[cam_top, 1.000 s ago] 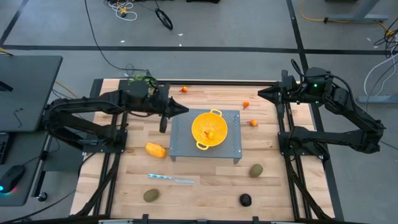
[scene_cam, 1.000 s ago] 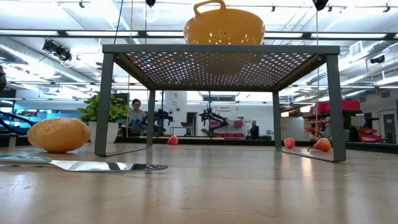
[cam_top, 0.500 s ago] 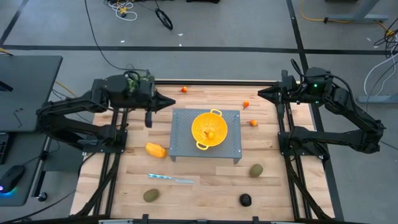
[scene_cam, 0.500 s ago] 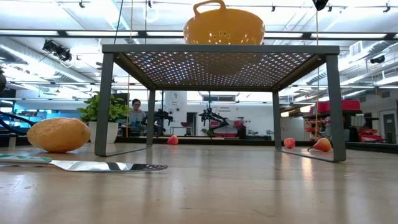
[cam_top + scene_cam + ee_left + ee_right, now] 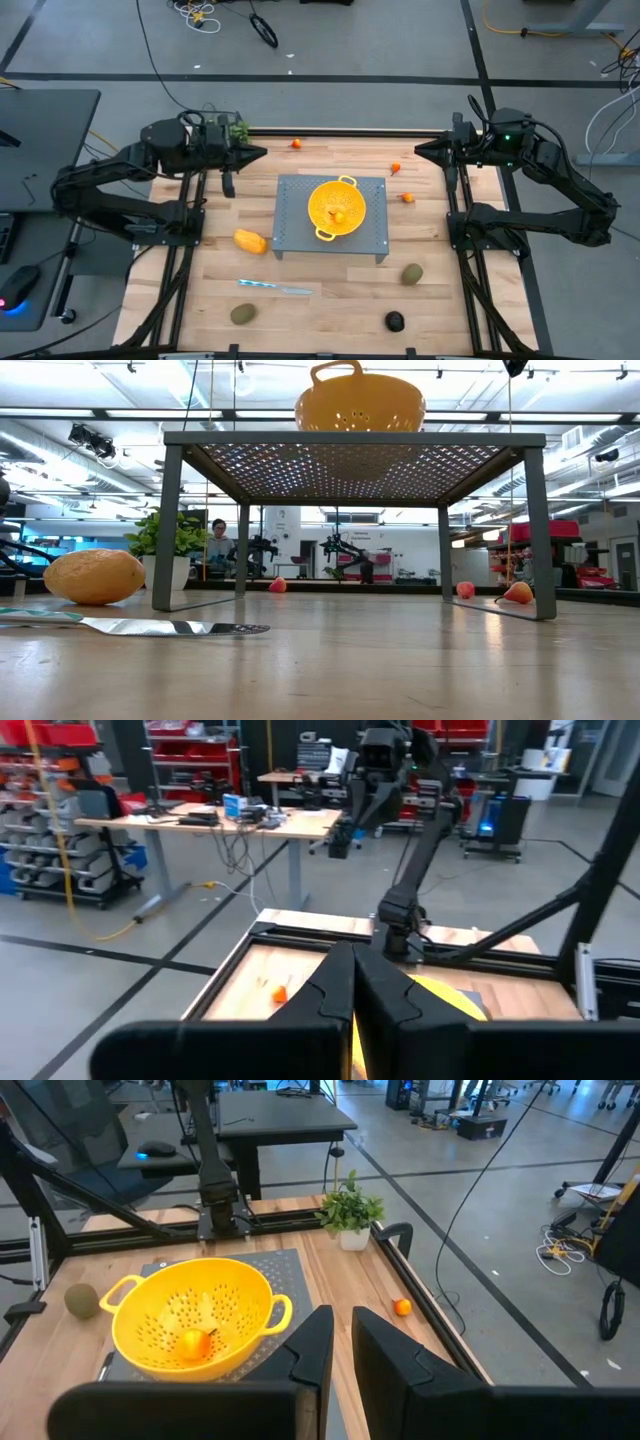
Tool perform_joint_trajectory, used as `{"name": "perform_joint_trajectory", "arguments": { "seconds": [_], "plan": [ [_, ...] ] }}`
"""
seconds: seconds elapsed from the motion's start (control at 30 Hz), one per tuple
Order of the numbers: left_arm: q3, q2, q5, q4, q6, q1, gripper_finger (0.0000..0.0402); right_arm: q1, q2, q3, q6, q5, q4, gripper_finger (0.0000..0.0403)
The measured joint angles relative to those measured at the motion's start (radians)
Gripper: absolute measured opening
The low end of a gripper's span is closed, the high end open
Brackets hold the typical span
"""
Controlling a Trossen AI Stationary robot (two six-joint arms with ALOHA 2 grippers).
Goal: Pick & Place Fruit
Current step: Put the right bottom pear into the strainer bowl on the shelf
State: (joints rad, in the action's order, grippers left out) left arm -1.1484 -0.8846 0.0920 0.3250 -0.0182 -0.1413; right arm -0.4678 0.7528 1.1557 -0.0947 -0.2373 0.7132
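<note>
A yellow colander (image 5: 335,207) stands on a grey perforated stand (image 5: 370,235) at mid-table, with one orange-red ball (image 5: 193,1343) in it. Three more orange-red balls lie on the table: one far (image 5: 295,143), two right of the stand (image 5: 396,168) (image 5: 407,197). The yellow-orange oblong (image 5: 250,241) lies left of the stand. Two brownish-green ovals (image 5: 412,273) (image 5: 242,313) and the blackish round fruit (image 5: 395,321) lie near the front. My left gripper (image 5: 262,152) is shut and empty in the air at the far left. My right gripper (image 5: 418,148) is shut and empty at the far right.
A thin silvery knife (image 5: 275,288) lies near the front left. A small potted plant (image 5: 232,127) stands at the far left corner, just behind my left gripper. The wooden table is bare but for the knife between the stand and the front fruits.
My left gripper has drawn back from beside the stand's far left corner toward the table's left and far edges. It now hovers near the plant. The fruit and colander have not moved.
</note>
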Motion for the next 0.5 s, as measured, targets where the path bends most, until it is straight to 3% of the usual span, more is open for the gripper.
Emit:
{"name": "perform_joint_trajectory", "arguments": {
  "seconds": [0.5],
  "plan": [
    [0.0,0.002,0.006,0.0,0.016,0.0,0.0004,0.0,0.01,-0.094,0.0,0.0,0.086,0.0047]
  ]
}}
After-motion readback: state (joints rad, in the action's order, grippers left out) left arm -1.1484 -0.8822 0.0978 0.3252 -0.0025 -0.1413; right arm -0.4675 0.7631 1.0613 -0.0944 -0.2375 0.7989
